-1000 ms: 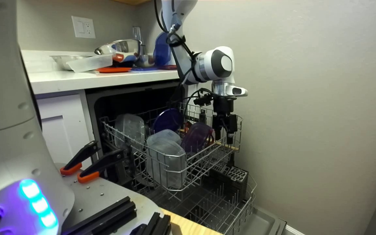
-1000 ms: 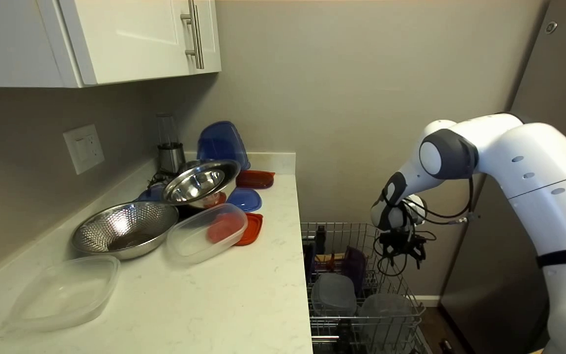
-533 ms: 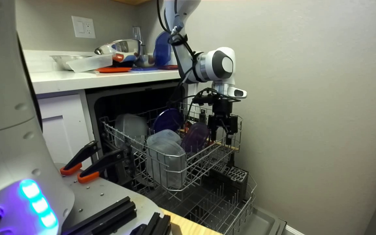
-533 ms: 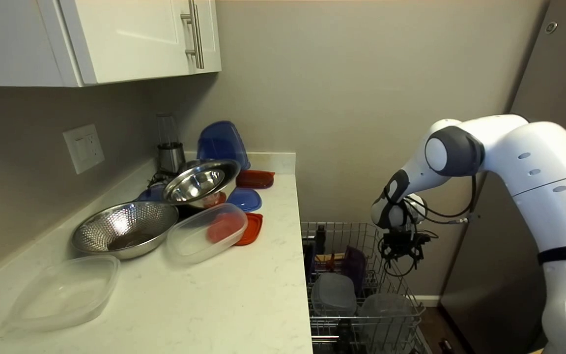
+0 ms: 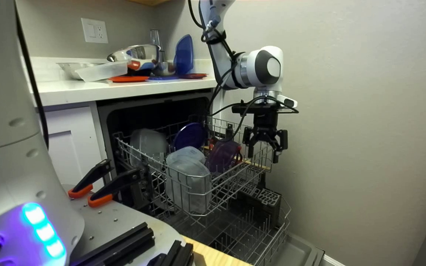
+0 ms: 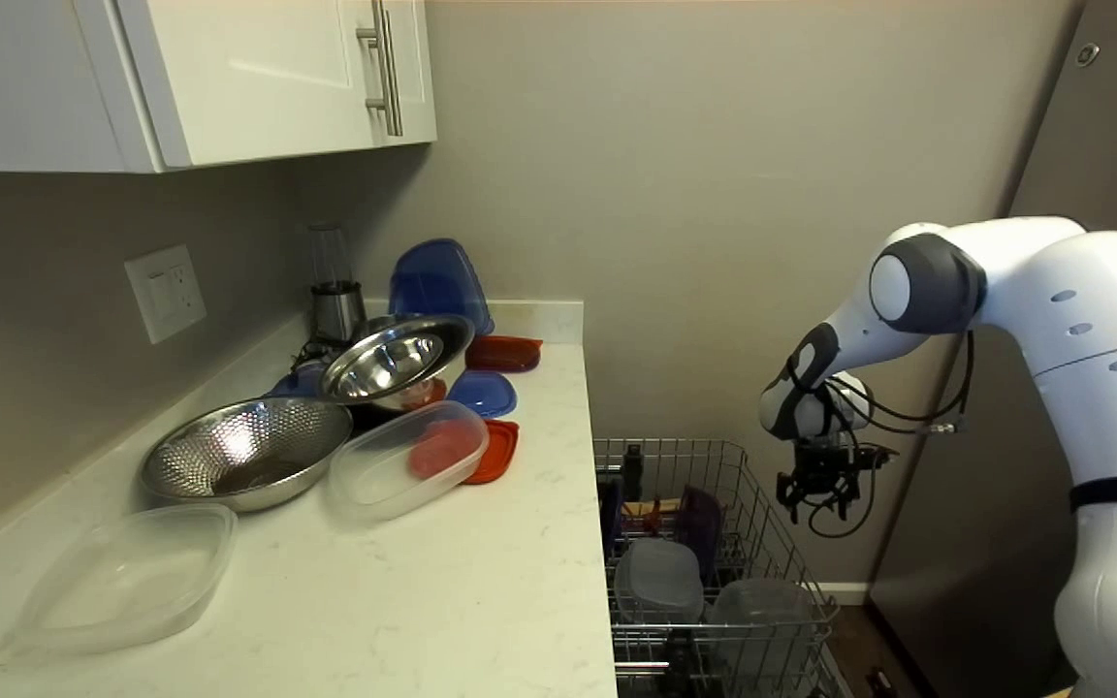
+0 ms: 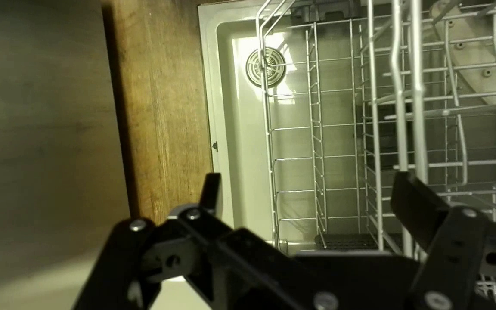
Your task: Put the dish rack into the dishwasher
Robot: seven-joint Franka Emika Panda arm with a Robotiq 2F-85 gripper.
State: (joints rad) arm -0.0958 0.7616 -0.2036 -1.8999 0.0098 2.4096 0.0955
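Where the eye passes the two clamps [image 5: 118,186] on the robot's metal mount [image 5: 104,221], the dish rack [image 5: 235,181] comes next: a loaded wire basket above the lower rack [image 5: 274,240], clear tubs [image 5: 189,184] along its near side. Beyond these, toward the wall [image 5: 346,111], hangs the gripper [image 5: 263,157], its fingers [image 7: 418,206] spread and holding nothing. By the wrist view, one finger lies over or beside the front rail [image 7: 419,90], the other well outside it; from where I stand, contact cannot be told. The step, as I judge it, is to take or push that rail. Good practice: move toward the rail's middle, since force at one end may skew the rack as it slides; descend until a finger stands on each side, clear of crossing wires; then press straight and level, slowly enough that the tubs stay seated. Farther back, beneath the counter [image 5: 124,88], sits the dark dishwasher [image 5: 142,116]; the rack stands well out of it, its rear seemingly at the mouth.
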